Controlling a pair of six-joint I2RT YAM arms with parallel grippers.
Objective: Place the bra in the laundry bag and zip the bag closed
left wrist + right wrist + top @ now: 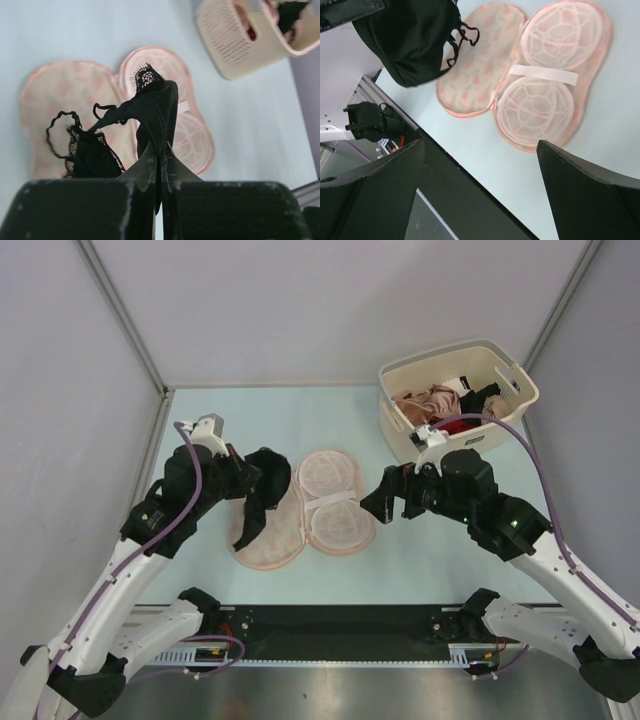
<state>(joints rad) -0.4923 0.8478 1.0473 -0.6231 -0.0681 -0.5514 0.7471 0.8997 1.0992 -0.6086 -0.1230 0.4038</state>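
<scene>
The left end effector (243,483) is clamped shut on the black lacy bra (262,488), pinching its fabric between the fingertips. The bra hangs from this grip over the left half of the laundry bag (335,508), one cup and a thin strap drooping lower; I cannot tell whether it touches the bag. The bag lies opened flat on the pale blue desk (200,430), its right half showing two white mesh domes. Just beside it, the right end effector (388,498) hovers with jaws spread wide, empty. Behind stands a cream plastic basket (441,356) of garments.
</scene>
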